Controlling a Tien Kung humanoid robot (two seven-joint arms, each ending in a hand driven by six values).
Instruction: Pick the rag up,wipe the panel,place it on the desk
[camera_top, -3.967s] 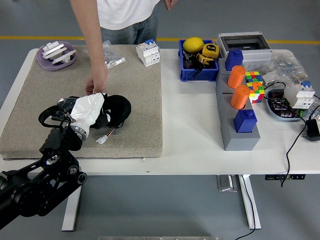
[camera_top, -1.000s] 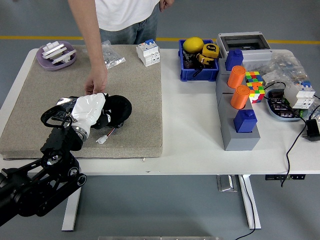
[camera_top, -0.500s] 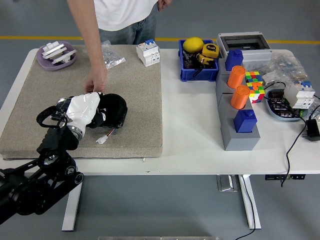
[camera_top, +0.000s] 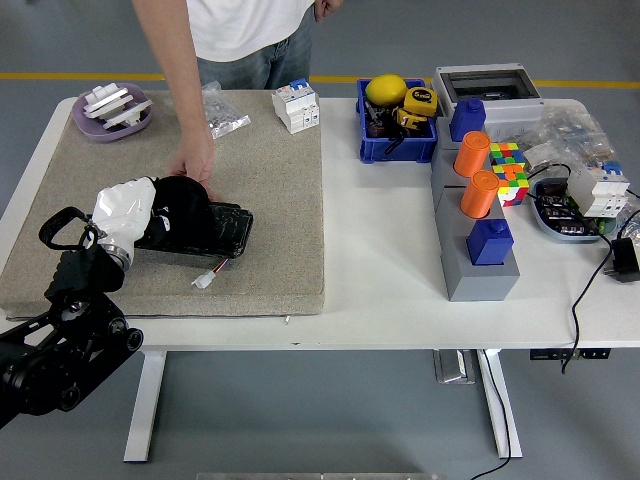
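left hand (camera_top: 125, 220) has slid left since earlier, dragging the black rag (camera_top: 180, 203) along | panel (camera_top: 210, 232) now partly uncovered (on mat (camera_top: 270, 200), left counter (camera_top: 380, 290)) | fingers closed on rag | person's hand (camera_top: 195, 165) steadies panel's far edge

White table (camera_top: 380, 290); beige-grey mat (camera_top: 270, 200). Black rag (camera_top: 183, 203) on black panel (camera_top: 215, 232). Left hand (camera_top: 125, 215) white-shelled, arm black. Purple tray (camera_top: 92, 122) — white parts. Blue bin (camera_top: 398, 147) — yellow items. Two orange cylinders (camera_top: 472, 153) on grey stand (camera_top: 470, 275), blue blocks. Multicoloured puzzle cube (camera_top: 508, 166). Person's shirt (camera_top: 250, 22) white.
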